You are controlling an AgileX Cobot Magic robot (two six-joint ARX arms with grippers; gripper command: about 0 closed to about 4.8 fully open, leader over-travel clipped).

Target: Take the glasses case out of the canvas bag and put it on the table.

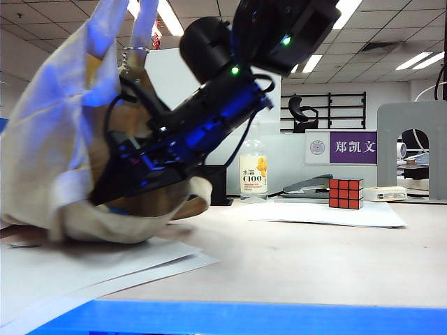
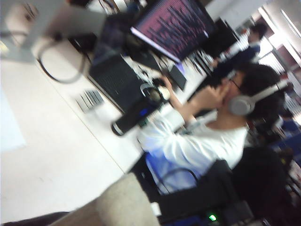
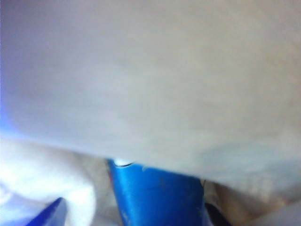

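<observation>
The cream canvas bag [image 1: 49,132] hangs lifted at the left of the table [image 1: 300,258], its straps running up out of the exterior view. My right arm [image 1: 202,118] reaches down into the bag's mouth, and its gripper is hidden inside. In the right wrist view, the bright blue glasses case [image 3: 157,197] lies close under the camera, between folds of the bag's cloth [image 3: 150,75]. The jaws themselves do not show clearly. My left gripper is out of the exterior view above. In the left wrist view, beige bag cloth [image 2: 117,205] sits right at its jaws.
A red Rubik's cube [image 1: 346,193], a drink bottle [image 1: 253,167] and a stapler [image 1: 307,185] stand at the back. White paper sheets lie under the bag [image 1: 98,265] and near the cube [image 1: 328,213]. A grey stand [image 1: 412,139] is at the far right.
</observation>
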